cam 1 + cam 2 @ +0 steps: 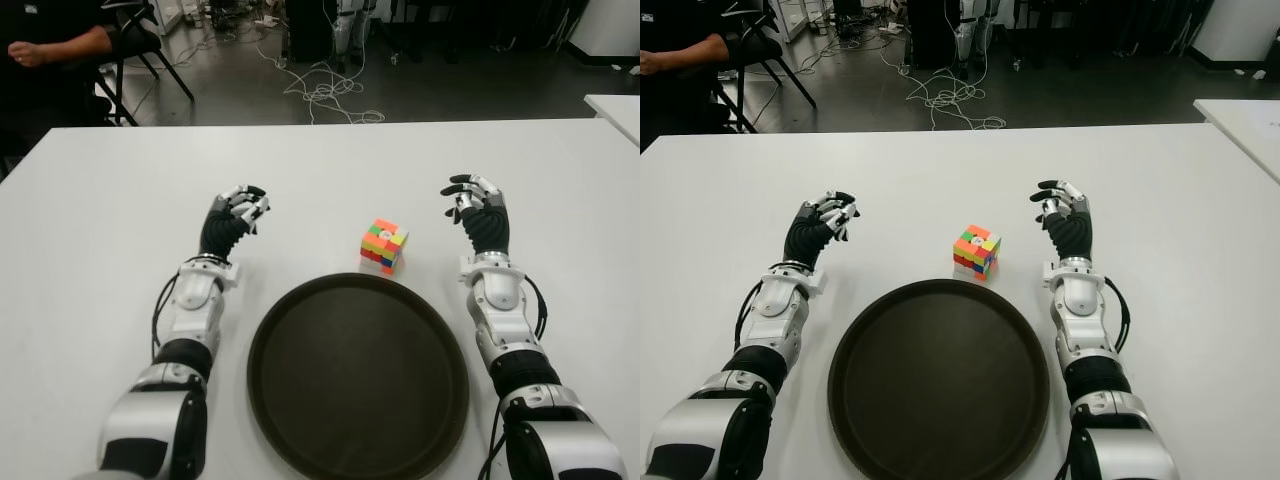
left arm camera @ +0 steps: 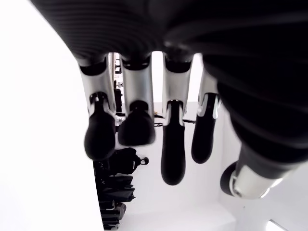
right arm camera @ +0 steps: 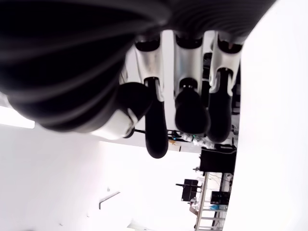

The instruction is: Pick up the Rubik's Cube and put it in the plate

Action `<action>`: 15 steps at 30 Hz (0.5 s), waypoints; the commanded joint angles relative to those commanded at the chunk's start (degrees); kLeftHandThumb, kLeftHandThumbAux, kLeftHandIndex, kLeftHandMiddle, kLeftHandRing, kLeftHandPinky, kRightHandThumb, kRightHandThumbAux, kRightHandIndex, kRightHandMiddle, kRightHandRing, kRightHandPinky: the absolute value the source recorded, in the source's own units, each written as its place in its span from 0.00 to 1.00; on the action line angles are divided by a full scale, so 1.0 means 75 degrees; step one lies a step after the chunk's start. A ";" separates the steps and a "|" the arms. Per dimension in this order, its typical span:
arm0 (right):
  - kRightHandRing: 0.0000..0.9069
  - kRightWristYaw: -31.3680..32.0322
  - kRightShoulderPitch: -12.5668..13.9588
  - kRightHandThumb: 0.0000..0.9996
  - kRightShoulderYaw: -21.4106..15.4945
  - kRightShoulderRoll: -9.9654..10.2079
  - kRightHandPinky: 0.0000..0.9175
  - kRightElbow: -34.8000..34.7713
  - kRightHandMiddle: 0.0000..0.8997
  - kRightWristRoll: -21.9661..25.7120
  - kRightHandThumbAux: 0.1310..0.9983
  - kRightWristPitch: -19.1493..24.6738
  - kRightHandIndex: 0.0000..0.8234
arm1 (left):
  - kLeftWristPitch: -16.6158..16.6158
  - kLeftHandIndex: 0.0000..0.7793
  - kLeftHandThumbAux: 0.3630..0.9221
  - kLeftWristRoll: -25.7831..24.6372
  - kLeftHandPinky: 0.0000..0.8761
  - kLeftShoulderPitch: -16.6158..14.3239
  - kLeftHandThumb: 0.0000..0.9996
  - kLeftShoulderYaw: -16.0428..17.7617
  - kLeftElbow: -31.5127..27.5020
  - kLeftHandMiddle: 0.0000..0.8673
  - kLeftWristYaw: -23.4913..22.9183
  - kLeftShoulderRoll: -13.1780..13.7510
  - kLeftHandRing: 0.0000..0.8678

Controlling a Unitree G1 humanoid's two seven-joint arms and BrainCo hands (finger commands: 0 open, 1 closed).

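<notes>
Both hands' fingers point(image 1: 466, 186) are hanging relaxed and empty; Rubik's Cube point(image 1: 384, 244), sitting between them, likely light, rigid, slick-faced, suiting opposite-face grip.

A white table point(image 1: 120, 190) fronts a grey floor strewn with white cables point(image 1: 325, 90), a seated person point(image 1: 55, 45) and a black chair point(image 1: 140, 45) at far left.

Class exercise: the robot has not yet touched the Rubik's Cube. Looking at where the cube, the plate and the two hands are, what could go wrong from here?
1. The Rubik's Cube sits right at the far rim of the plate; a reaching finger may nudge it away instead of grasping it.
2. The right hand, mostly closed and nearer the cube, could clip the plate's raised rim when carrying the cube over.
3. The left hand, mostly closed beside the plate, could collide if both reach.
</notes>
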 joint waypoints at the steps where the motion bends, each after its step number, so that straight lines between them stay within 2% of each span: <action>1: 0.85 0.0008 0.0007 0.85 -0.0008 0.0003 0.85 -0.0021 0.55 -0.0001 0.63 0.0017 0.49 | 0.0000 0.53 0.53 -0.0001 0.93 -0.0001 0.86 0.0002 0.0001 0.62 -0.0001 -0.0002 0.93; 8: 0.85 0.0205 0.0043 0.85 -0.0021 -0.0028 0.85 -0.0180 0.55 0.0054 0.63 0.0361 0.49 | -0.0088 0.53 0.53 0.0077 0.93 0.0010 0.86 -0.0032 -0.0005 0.62 0.0079 0.0002 0.93; 15: 0.84 0.0431 0.0074 0.85 -0.0031 -0.0053 0.85 -0.0254 0.55 0.0116 0.63 0.0465 0.50 | 0.0000 0.54 0.53 0.0052 0.93 0.0006 0.86 -0.0033 -0.0029 0.62 0.0021 0.0006 0.93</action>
